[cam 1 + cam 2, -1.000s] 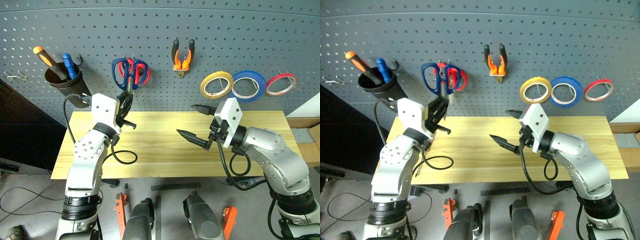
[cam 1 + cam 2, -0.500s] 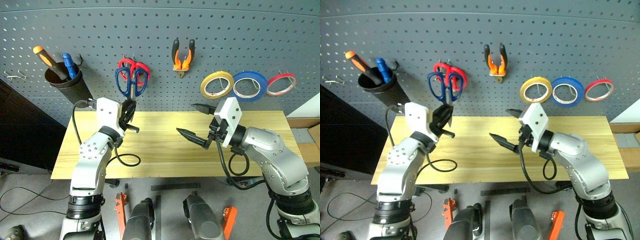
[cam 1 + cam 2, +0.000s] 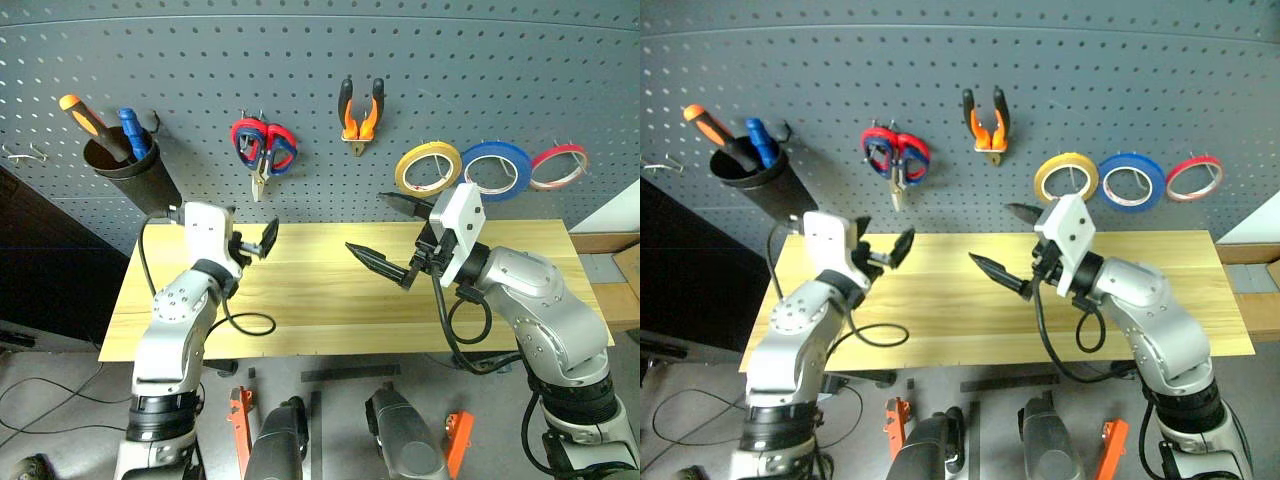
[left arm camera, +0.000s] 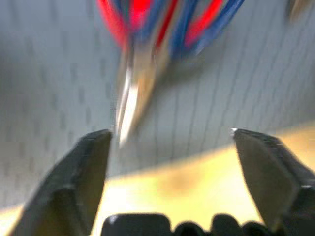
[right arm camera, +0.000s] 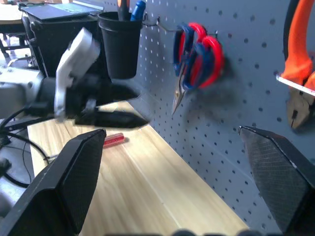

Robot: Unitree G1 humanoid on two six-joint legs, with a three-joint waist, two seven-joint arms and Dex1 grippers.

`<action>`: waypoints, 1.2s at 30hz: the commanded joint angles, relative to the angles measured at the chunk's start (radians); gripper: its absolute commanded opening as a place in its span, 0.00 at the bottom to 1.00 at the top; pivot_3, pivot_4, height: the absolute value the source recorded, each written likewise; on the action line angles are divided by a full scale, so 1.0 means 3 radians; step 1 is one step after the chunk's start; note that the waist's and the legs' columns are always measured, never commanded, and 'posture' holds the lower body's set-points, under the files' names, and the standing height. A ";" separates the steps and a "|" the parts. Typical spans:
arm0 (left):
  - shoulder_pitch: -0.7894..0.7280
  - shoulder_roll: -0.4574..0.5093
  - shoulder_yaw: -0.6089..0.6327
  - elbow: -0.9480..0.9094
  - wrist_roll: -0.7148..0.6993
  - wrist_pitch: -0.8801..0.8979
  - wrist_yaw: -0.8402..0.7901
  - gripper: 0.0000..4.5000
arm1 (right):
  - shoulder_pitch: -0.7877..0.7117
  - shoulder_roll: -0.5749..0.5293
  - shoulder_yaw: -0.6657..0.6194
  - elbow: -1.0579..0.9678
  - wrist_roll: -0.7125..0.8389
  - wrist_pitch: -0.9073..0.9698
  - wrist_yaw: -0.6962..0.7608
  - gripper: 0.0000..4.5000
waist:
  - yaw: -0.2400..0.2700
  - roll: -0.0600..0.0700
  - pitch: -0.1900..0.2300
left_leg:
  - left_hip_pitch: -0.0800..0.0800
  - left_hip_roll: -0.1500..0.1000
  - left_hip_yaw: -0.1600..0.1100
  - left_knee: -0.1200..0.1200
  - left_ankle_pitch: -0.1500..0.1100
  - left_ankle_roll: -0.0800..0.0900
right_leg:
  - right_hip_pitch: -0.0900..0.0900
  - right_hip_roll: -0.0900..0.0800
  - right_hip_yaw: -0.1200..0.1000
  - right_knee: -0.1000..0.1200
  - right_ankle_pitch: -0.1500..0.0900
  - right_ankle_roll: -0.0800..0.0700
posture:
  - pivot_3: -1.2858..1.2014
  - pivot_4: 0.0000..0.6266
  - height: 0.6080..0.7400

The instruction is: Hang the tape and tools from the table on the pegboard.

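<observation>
The dark blue-handled scissors [image 3: 256, 150] hang on the pegboard [image 3: 300, 60], overlapping a red-handled pair. Below them my left gripper [image 3: 253, 243] stands open over the table [image 3: 320, 305], holding nothing; in its wrist view the scissors [image 4: 162, 29] hang blurred above the spread fingers [image 4: 74, 182]. The orange-and-black pliers [image 3: 358, 112] and the yellow tape [image 3: 428, 168] also hang on the board. A red-handled screwdriver [image 5: 113, 139] lies on the table near the left gripper [image 5: 113, 117]. My right gripper [image 3: 390, 235] is open and empty above the table's middle.
A black cup [image 3: 112, 165] on the board's left holds an orange-handled and a blue-handled screwdriver. Blue [image 3: 495, 170] and red [image 3: 557, 167] tape rolls hang right of the yellow one. A bare hook [image 3: 25, 153] sits at the far left.
My left gripper has opened, let go of the blue-handled scissors, which now hang on the hook, and dropped down away from them. The right arm has moved only slightly.
</observation>
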 commanded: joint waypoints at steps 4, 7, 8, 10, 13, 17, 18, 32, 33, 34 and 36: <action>0.0096 0.0572 0.0381 0.0332 0.0142 0.0567 0.0053 0.92 | 0.0055 0.0120 0.0084 -0.0235 0.0295 0.0828 -0.0278 1.00 | -0.0011 -0.0001 0.0001 | 0.0000 0.0001 -0.0006 0.0001 0.0000 0.0000 | -0.0001 0.0001 0.0001 0.0005 0.0000 0.0000 | 0.42 0.48 1.00; -0.0005 0.0781 0.0356 0.0593 0.0139 0.0800 -0.0036 0.92 | -0.0040 0.0319 0.0066 -0.0194 0.0364 0.1068 -0.0481 1.00 | -0.0008 0.0000 0.0001 | 0.0001 0.0003 -0.0007 0.0001 0.0000 0.0000 | -0.0001 0.0002 0.0001 0.0006 0.0000 0.0000 | 0.42 0.47 1.00; -0.0090 0.0841 0.0331 0.0757 0.0127 0.0882 -0.0097 0.92 | -0.0090 0.0410 0.0076 -0.0157 0.0357 0.1135 -0.0568 1.00 | -0.0006 -0.0001 0.0001 | 0.0001 0.0003 -0.0007 0.0001 0.0000 0.0000 | 0.0000 0.0002 0.0001 0.0006 0.0000 0.0000 | 0.42 0.47 1.00; -0.0239 0.0906 0.0282 0.1014 0.0109 0.0985 -0.0201 0.92 | -0.0166 0.0538 0.0093 -0.0105 0.0344 0.1234 -0.0681 1.00 | 0.0008 -0.0001 0.0001 | 0.0001 0.0002 -0.0007 0.0002 0.0000 0.0000 | -0.0001 0.0002 0.0000 0.0006 0.0000 0.0000 | 0.42 0.47 1.00; -0.0503 0.0891 0.0168 0.1446 0.0141 0.0974 -0.0320 0.92 | -0.0300 0.0611 0.0282 -0.0046 0.0235 0.1282 -0.0741 1.00 | 0.0042 -0.0001 0.0001 | 0.0001 0.0000 -0.0007 0.0002 0.0000 0.0000 | -0.0002 0.0000 -0.0002 0.0005 0.0000 0.0000 | 0.42 0.48 1.00; -0.0782 0.0830 -0.0012 0.1852 0.0220 0.0847 -0.0396 0.92 | -0.0425 0.0647 0.0467 0.0032 0.0124 0.1219 -0.0769 1.00 | 0.0054 -0.0002 0.0002 | -0.0001 0.0000 -0.0006 -0.0002 0.0000 -0.0001 | -0.0009 -0.0001 -0.0002 0.0004 0.0000 0.0000 | 0.42 0.48 1.00; -0.0864 0.0798 -0.0026 0.1967 0.0225 0.0821 -0.0385 0.92 | -0.0447 0.0653 0.0505 0.0053 0.0093 0.1193 -0.0772 1.00 | 0.0053 -0.0003 0.0002 | -0.0001 0.0000 -0.0006 -0.0002 0.0000 -0.0001 | -0.0009 -0.0002 -0.0002 0.0004 0.0000 0.0000 | 0.42 0.48 1.00; -0.1145 0.0625 -0.0012 0.2734 0.0260 0.0718 -0.0259 0.55 | -0.0552 0.0522 0.0603 0.0121 -0.0067 0.1120 -0.0603 1.00 | 0.0022 -0.0006 0.0004 | -0.0002 0.0001 -0.0002 -0.0002 0.0000 -0.0001 | -0.0014 -0.0002 -0.0003 0.0008 0.0000 0.0000 | 0.41 0.50 1.00; -0.1134 0.0624 0.0016 0.2775 0.0256 0.0711 -0.0222 0.47 | -0.0559 0.0505 0.0597 0.0126 -0.0082 0.1110 -0.0597 1.00 | 0.0022 -0.0006 0.0004 | -0.0002 0.0001 -0.0002 -0.0001 0.0000 -0.0001 | -0.0013 -0.0002 -0.0002 0.0008 0.0000 0.0000 | 0.41 0.50 1.00; -0.1126 0.0624 0.0030 0.2811 0.0256 0.0685 -0.0202 0.38 | -0.0562 0.0490 0.0594 0.0131 -0.0097 0.1097 -0.0595 1.00 | 0.0021 -0.0006 0.0004 | -0.0001 0.0001 -0.0002 0.0000 0.0000 -0.0001 | -0.0013 -0.0002 -0.0002 0.0008 0.0000 0.0000 | 0.41 0.49 1.00; -0.1118 0.0621 0.0038 0.2830 0.0255 0.0622 -0.0202 0.21 | -0.0562 0.0465 0.0595 0.0138 -0.0122 0.1080 -0.0588 1.00 | 0.0017 -0.0006 0.0004 | -0.0001 0.0001 -0.0002 0.0000 0.0000 -0.0001 | -0.0013 -0.0002 -0.0002 0.0008 0.0000 0.0000 | 0.41 0.49 1.00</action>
